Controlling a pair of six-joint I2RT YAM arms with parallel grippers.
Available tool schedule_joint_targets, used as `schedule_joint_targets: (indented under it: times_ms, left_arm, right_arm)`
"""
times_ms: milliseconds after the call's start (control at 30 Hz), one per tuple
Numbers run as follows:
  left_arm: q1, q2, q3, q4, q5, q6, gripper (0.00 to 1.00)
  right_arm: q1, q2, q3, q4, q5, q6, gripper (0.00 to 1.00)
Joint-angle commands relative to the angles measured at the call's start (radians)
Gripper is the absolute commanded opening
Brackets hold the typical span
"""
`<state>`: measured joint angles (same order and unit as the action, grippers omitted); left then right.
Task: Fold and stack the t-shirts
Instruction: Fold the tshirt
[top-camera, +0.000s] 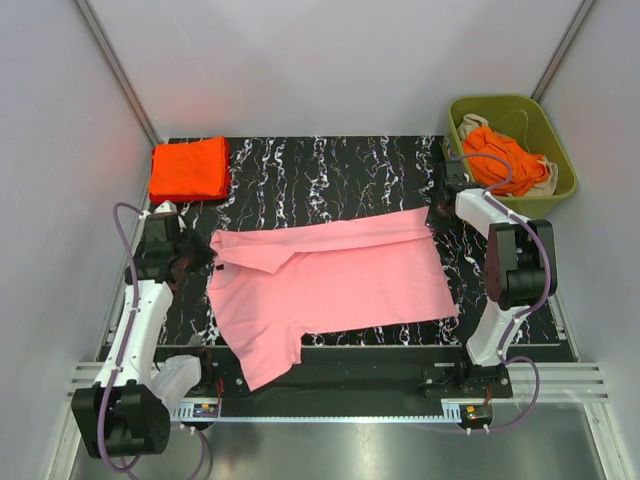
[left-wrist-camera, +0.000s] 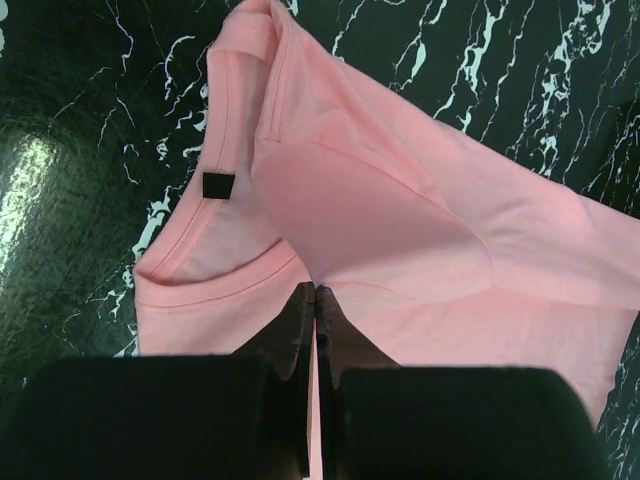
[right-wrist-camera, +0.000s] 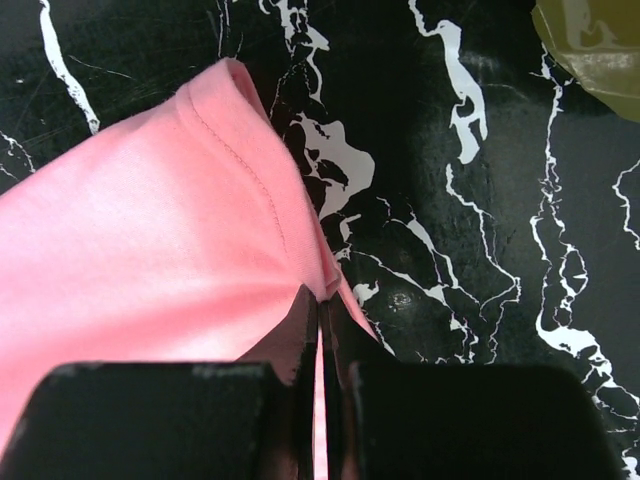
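I have the pink shirt spread flat across the middle of the mat, with its collar towards the left arm and its hem towards the right arm. Its far edge is turned over onto the body in a long strip. One sleeve sticks out from the near side of the shirt at the collar end. In the left wrist view the dark label sits inside the neckline, and a fold of pink cloth rises just beside it.

The left gripper is at the collar end of the shirt. Its wrist camera shows the fingers pressed together with pink cloth pinched between them, just below the neckline seam. The right gripper is at the far hem corner of the shirt. There too the fingers are closed on cloth, with the stitched hem bunching into the pinch.

A folded orange shirt lies on the mat beyond the pink shirt's collar end, well apart from it. The bin stands past the pink shirt's far hem corner, on the mat, and its edge shows in the right wrist view. A crumpled orange shirt lies in it on top of some pale cloth, and I can't tell from up here what that cloth is.
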<state>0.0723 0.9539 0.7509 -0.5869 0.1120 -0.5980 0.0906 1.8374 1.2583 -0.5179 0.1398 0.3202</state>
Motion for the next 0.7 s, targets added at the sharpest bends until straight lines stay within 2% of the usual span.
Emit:
schedule_joint_targets:
  times_ms: [0,200,333,500,667]
  left_arm:
    - [0.006,-0.009,0.030,-0.019,-0.022,0.026,0.00]
    - [0.004,0.011,-0.028,0.004,0.018,0.032,0.00]
    - [-0.002,0.003,-0.077,0.024,0.046,0.029,0.00]
    - [-0.017,0.013,-0.070,0.024,0.061,0.029,0.00]
    - [-0.020,0.011,-0.078,0.027,0.048,0.026,0.00]
  right_arm:
    - [-0.006,-0.013,0.033,-0.004,0.063,-0.015,0.00]
    - [-0.003,-0.010,0.010,-0.007,0.052,-0.007,0.01]
    - [-0.002,-0.001,0.006,-0.008,0.026,0.000,0.08]
    - [-0.003,-0.026,0.029,-0.046,0.026,0.011,0.22]
    - [-0.003,-0.072,0.049,-0.079,0.006,0.028,0.28]
